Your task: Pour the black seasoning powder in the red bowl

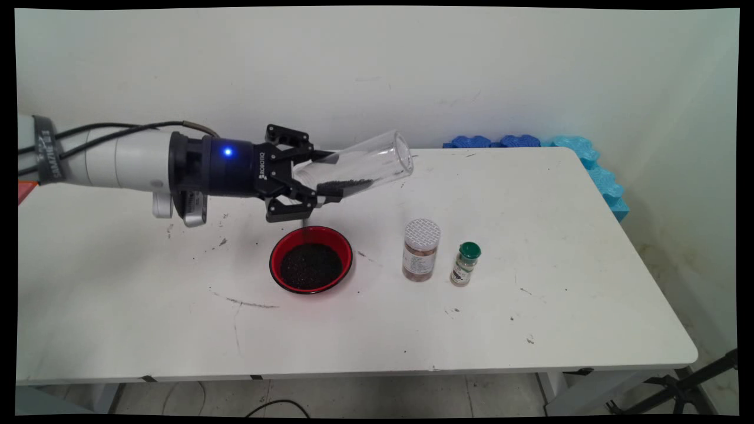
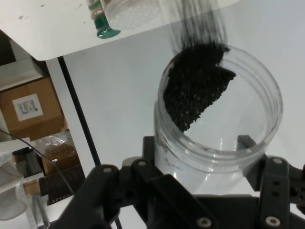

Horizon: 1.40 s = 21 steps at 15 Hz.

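Main view: gripper (image 1: 318,179) grasping tilted clear jar (image 1: 359,165) holding black granules, red bowl (image 1: 311,259) at 6 o'clock below.

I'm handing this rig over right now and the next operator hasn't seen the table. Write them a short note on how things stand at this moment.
Gripper: shut on a clear jar, held on its side above the table, mouth to the picture's left and tipped slightly down.
Jar: some dark grains lie along its lower wall.
Red bowl: on the table just below the gripper, holding more dark grains.
Right of the bowl stand a white-capped jar and, further right, a small green-capped bottle, both upright and shut.
Stray dark specks dot the table.
Blue foam pieces line the far right corner.
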{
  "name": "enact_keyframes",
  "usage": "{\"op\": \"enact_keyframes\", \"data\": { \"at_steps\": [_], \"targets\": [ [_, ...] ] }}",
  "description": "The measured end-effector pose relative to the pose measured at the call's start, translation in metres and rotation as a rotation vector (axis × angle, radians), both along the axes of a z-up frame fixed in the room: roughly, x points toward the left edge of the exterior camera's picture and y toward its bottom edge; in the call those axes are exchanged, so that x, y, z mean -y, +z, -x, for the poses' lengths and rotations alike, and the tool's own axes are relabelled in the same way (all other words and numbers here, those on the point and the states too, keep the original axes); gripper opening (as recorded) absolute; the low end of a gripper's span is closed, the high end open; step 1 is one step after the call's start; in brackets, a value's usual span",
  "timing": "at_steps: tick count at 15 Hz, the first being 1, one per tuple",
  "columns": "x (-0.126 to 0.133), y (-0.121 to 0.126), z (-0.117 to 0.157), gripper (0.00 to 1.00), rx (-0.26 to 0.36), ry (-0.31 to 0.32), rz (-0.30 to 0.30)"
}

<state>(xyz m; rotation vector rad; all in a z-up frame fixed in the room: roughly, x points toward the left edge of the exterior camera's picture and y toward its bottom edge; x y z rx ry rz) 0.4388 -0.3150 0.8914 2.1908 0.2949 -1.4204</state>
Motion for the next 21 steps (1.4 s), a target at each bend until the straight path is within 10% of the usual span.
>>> {"op": "enact_keyframes", "data": {
  "at_steps": [21],
  "targets": [
    [-0.006, -0.045, -0.001, 0.0, -0.046, 0.02, -0.009]
  ]
}}
